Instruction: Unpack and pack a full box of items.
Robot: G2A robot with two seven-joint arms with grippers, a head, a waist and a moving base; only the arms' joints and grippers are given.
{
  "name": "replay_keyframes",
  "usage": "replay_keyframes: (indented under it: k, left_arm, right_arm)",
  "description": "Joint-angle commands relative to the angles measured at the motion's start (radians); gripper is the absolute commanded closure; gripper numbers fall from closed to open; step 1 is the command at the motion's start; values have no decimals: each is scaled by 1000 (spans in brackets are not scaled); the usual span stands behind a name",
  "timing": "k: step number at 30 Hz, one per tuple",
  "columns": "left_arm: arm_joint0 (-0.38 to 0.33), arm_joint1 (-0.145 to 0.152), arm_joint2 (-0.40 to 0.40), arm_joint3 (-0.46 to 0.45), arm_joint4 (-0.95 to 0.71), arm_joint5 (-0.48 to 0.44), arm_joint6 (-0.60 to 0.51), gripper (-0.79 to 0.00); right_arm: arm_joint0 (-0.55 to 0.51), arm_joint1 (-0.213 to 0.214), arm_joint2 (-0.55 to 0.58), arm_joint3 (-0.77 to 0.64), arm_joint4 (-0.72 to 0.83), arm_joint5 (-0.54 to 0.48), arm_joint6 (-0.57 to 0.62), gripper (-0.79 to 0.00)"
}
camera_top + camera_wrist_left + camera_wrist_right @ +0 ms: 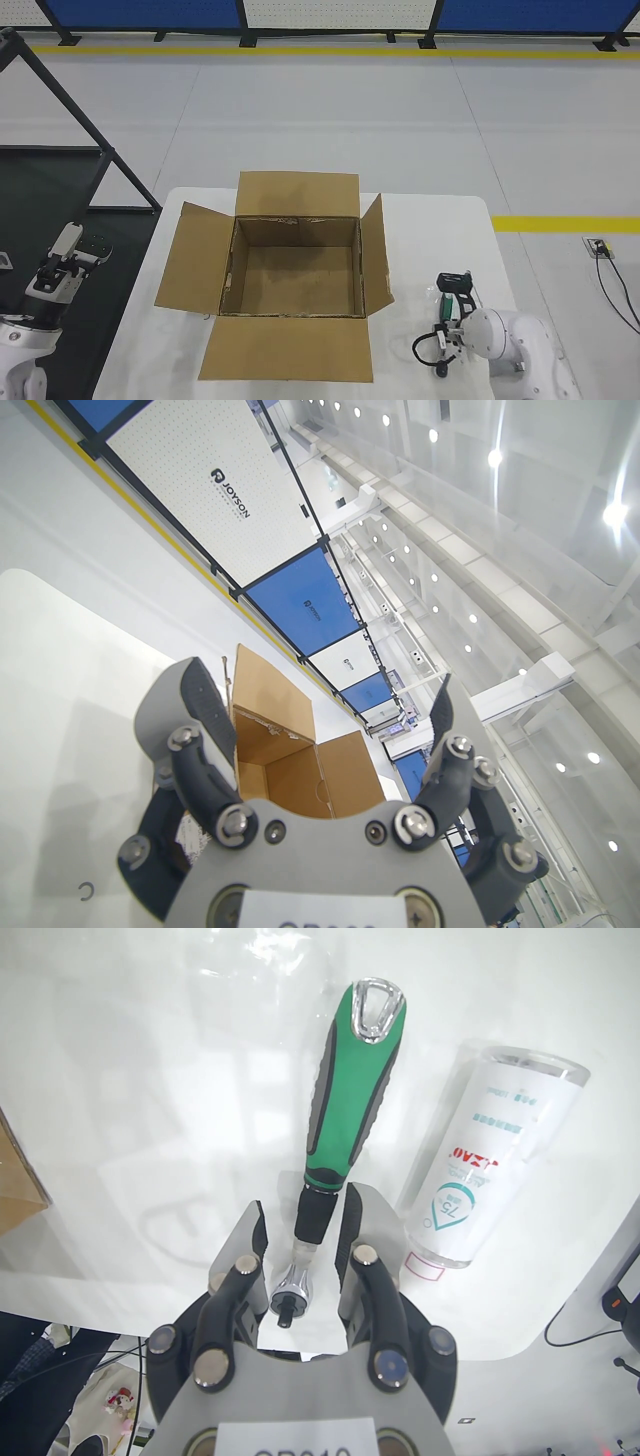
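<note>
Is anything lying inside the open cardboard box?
No, the top view shows the cardboard box with only its bare brown floor between the four walls.

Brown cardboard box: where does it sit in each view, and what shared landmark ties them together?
Top view: open brown cardboard box in the middle of the white table.
Left wrist view: box seen between the fingers of the open left pincer.
Right wrist view: one flap at the frame's edge.
Shared landmark: the white table.

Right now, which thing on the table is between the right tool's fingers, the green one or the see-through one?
The green-handled ratchet: its black neck lies between the right tool's open fingers. The clear bottle lies beside it, outside them.
</note>
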Motion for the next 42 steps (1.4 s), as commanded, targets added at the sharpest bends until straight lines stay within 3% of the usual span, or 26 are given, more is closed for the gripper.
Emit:
replay_keyframes:
  k: [1, 11, 15, 19, 20, 24, 30, 40, 42]
  left_arm:
    - [0, 0, 0, 0, 0, 0, 0, -785]
    - [0, 0, 0, 0, 0, 0, 0, -785]
    - [0, 0, 0, 0, 0, 0, 0, -785]
    - [0, 0, 0, 0, 0, 0, 0, -785]
    - [0, 0, 0, 0, 0, 0, 0, -785]
    - [0, 0, 0, 0, 0, 0, 0, -785]
    - [0, 0, 0, 0, 0, 0, 0, -785]
    - [0, 0, 0, 0, 0, 0, 0, -785]
    - [0, 0, 0, 0, 0, 0, 0, -785]
  right_arm:
    - [3, 0, 0, 10, 4, -2, -2, -354]
    - [19, 2, -8, 60, 14, 2, -12, -326]
    - [24, 3, -9, 77, 23, 0, -15, -277]
    - [30, 4, -11, 90, 27, -3, -15, -139]
    - [32, 4, -11, 93, 28, -3, -16, 0]
    - [23, 7, 0, 60, 37, 0, -23, 0]
    - [-38, 14, 31, -128, 25, 9, -22, 0]
    - [-159, 21, 31, -656, -36, 20, -34, 0]
    - [-119, 19, -1, -656, -35, 0, -74, 0]
